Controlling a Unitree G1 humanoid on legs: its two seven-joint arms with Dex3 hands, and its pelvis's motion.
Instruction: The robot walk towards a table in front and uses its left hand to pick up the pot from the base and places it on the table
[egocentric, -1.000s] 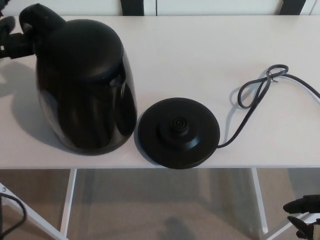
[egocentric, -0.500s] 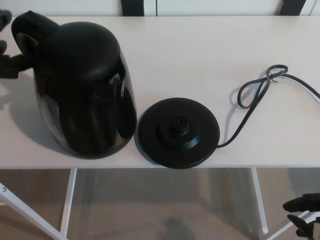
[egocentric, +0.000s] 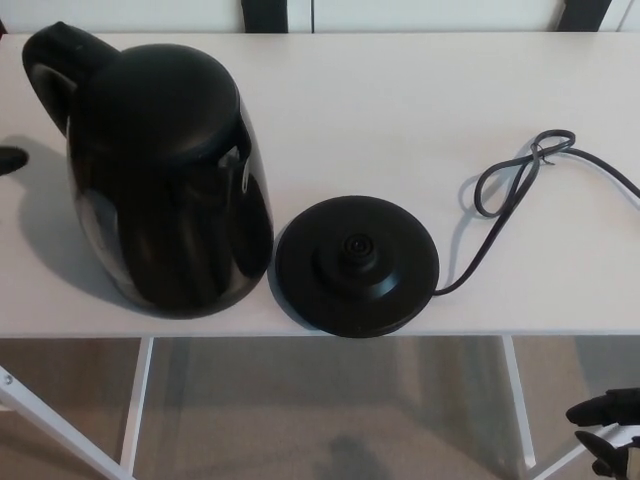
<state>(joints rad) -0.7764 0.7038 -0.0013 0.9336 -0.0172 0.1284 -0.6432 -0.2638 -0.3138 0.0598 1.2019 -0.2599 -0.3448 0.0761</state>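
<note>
On table (egocentric: 450, 90), just left of base (egocentric: 357, 264): pot (egocentric: 165, 180) upright.
L hand (egocentric: 10, 159) is only a sliver at the pic edge, can't tell its state; I see R hand (egocentric: 610, 432) low, fingers (egocentric: 598, 408) apart, empty.

I see a dark cord (egocentric: 545, 145) lying in a loose loop, one dark upright piece (egocentric: 583, 12) just beyond it, another upright piece (egocentric: 263, 15) far to its left, and beige carpet (egocentric: 330, 420) below.
</note>
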